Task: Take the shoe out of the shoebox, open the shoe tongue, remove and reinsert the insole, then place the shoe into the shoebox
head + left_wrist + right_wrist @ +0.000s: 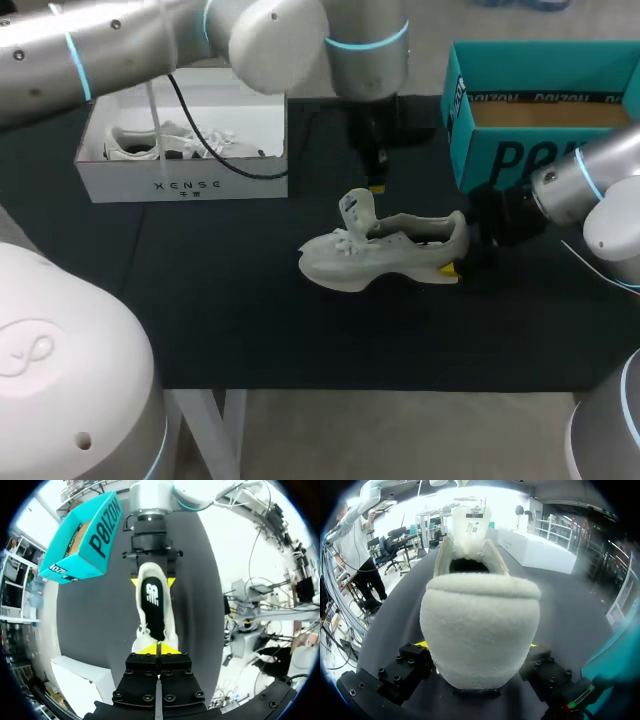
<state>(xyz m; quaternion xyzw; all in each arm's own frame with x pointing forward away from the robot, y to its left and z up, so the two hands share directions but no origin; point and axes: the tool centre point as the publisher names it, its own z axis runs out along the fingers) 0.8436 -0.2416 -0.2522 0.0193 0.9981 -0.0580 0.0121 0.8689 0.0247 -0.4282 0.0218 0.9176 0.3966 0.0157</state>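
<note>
The right gripper is holding the shoe at the middle of the table.
The shoe is standing on its sole, toe pointing toward the left edge and heel toward the right edge. The right gripper is clamping the heel from both sides, jaws spread to heel width. The left gripper is hanging above the shoe, jaws together, clear of the upright tongue; the insole is lying exposed inside. A white shoebox containing a second shoe is sitting at the far-left corner, with the left arm's cable drooping across it. An open teal shoebox is sitting at the far-right corner, just behind the right arm.
</note>
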